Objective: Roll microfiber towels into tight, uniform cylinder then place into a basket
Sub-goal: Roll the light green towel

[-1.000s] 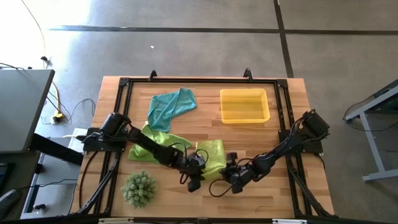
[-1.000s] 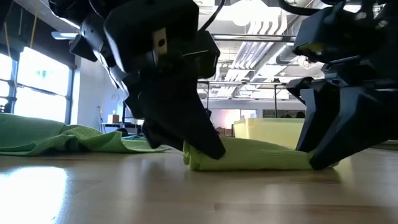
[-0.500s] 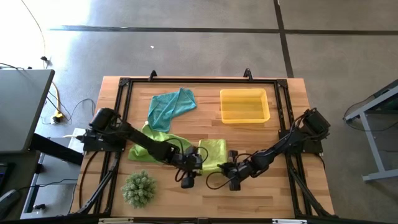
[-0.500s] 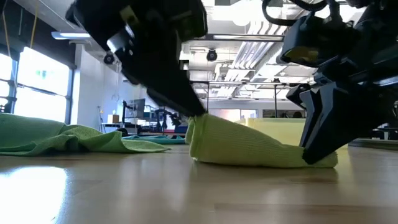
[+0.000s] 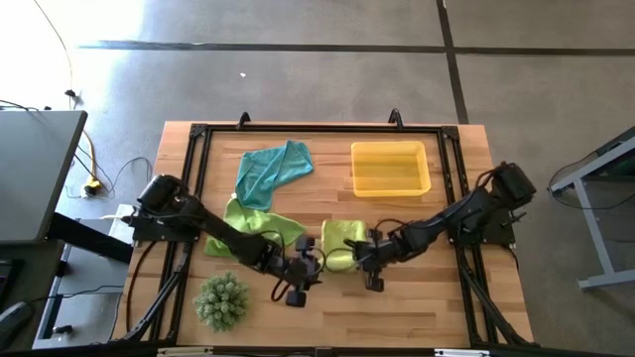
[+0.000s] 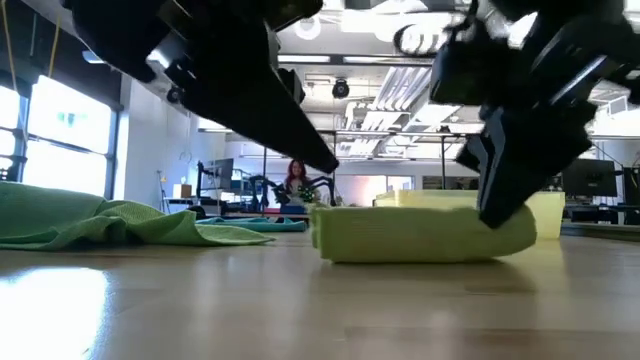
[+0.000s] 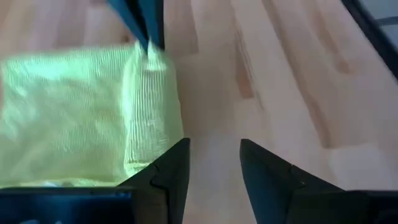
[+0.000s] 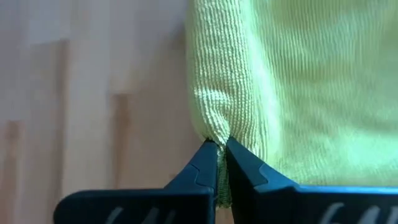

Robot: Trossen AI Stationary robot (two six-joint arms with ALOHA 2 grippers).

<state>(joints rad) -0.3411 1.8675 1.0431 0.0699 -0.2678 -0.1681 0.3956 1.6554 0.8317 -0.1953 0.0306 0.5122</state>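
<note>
My right fingers (image 8: 219, 163) pinch shut on the corner of the soft lime-green folded towel (image 5: 340, 244) on the wooden table (image 5: 417, 307); my left fingers (image 7: 211, 165) stand open, empty, beside it. If that small pinch slips, the fold falls open

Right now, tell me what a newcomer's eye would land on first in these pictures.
First, the lime-green towel folded at the table's front centre, with the right gripper shut on its edge and the left gripper open just beside it. Next, the empty yellow basket at the back right, and the teal towel crumpled at back centre. Last, the spiky green plant at the front left.
</note>
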